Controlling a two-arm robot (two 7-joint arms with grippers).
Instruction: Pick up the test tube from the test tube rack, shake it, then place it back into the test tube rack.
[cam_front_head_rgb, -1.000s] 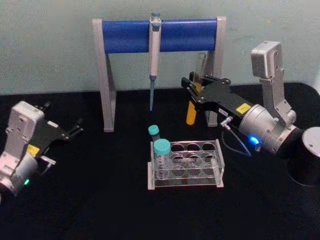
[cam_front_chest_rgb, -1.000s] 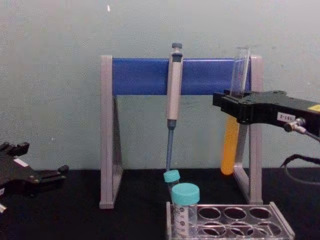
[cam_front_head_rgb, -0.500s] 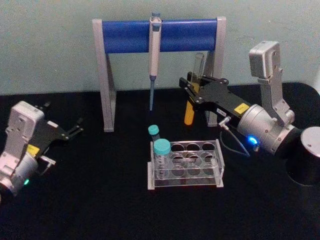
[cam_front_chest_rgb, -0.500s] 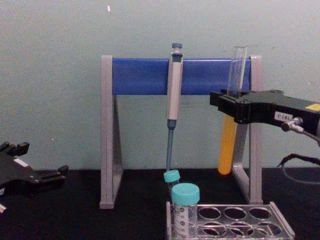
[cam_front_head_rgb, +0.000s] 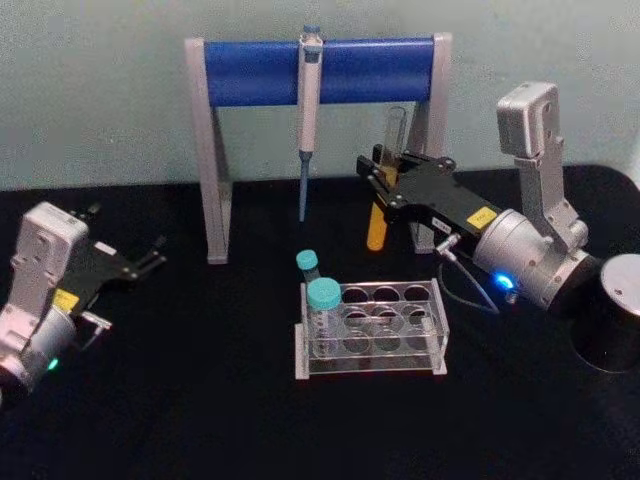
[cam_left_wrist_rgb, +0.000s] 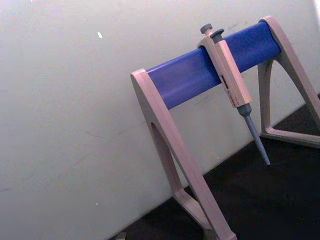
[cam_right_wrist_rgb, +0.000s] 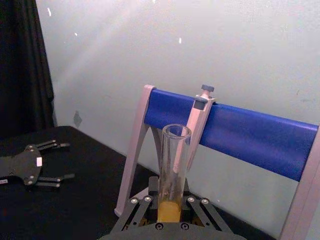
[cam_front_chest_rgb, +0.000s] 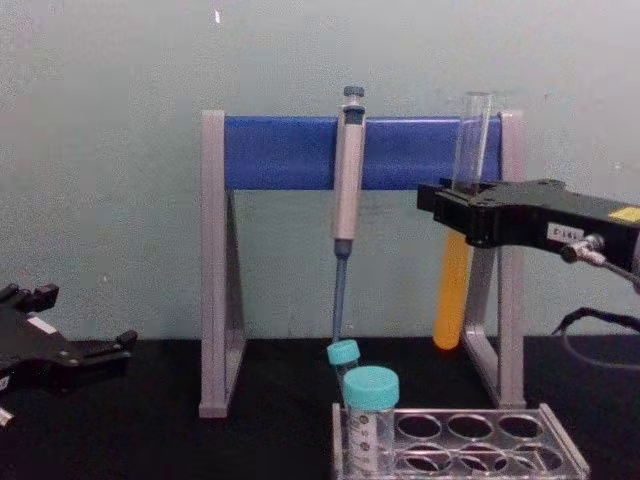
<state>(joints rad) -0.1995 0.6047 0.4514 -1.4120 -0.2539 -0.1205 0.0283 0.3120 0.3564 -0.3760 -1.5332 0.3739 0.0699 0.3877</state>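
The test tube (cam_front_chest_rgb: 451, 295) is held nearly upright, mouth up, orange liquid low, clamped by the right gripper (cam_front_chest_rgb: 462, 212) in the air behind the test tube rack (cam_front_head_rgb: 437, 345). The left gripper (cam_right_wrist_rgb: 62, 161) is parked left, fingers spread. The right gripper's label print cannot be read.

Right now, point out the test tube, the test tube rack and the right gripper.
test tube (cam_front_chest_rgb: 450, 295), chest view, orange liquid
test tube rack (cam_front_head_rgb: 400, 360), head view, front wall
right gripper (cam_front_chest_rgb: 456, 211), chest view, between fingertips

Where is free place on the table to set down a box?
Bare table lies between the left gripper and the test tube rack, and before the rack. Crowded behind it: right gripper holding the test tube.
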